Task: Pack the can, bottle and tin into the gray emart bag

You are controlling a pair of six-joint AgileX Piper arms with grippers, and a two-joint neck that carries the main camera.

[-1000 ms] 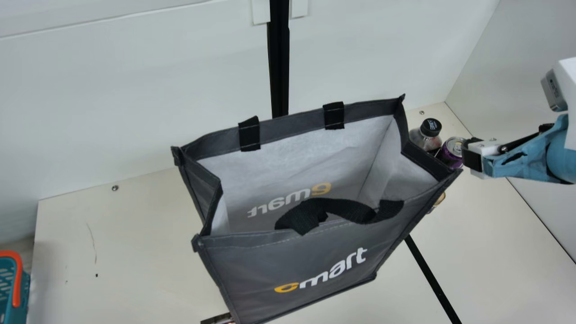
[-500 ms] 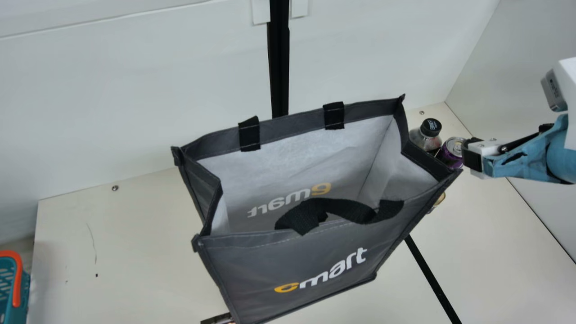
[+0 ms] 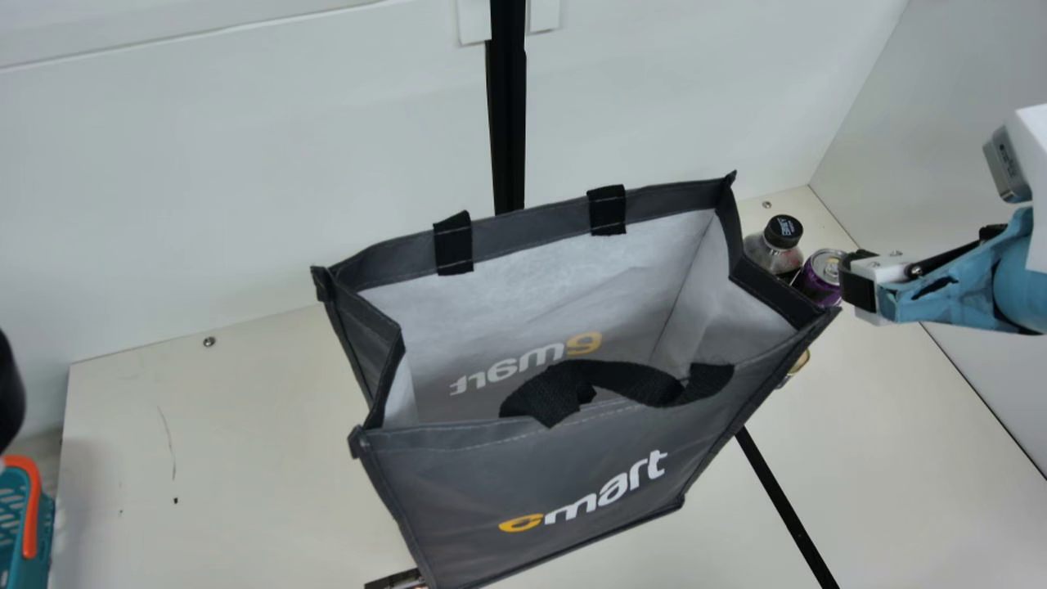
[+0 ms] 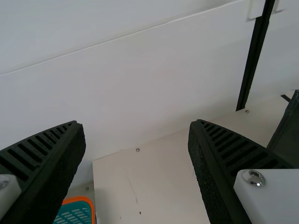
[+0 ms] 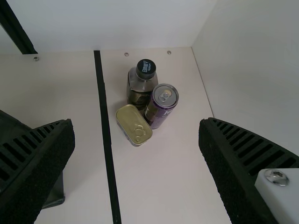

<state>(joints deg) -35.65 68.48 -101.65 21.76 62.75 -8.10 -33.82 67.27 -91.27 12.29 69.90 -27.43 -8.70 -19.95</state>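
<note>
Our nearer, right-hand black ribbed tool (image 5: 135, 122) gapes wide, and ahead of it the purple metal can (image 5: 160, 106) stands upright on our cream counter (image 5: 159, 186), beside the flat gold metal tin (image 5: 133, 124).

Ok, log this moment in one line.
bag standing open | bottle, can, tin outside it | both jaws open, empty

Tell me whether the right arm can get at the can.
Probably yes: the right end effector hangs open facing the can, whose top is uncovered, though the bottle and tin crowd it.
</note>
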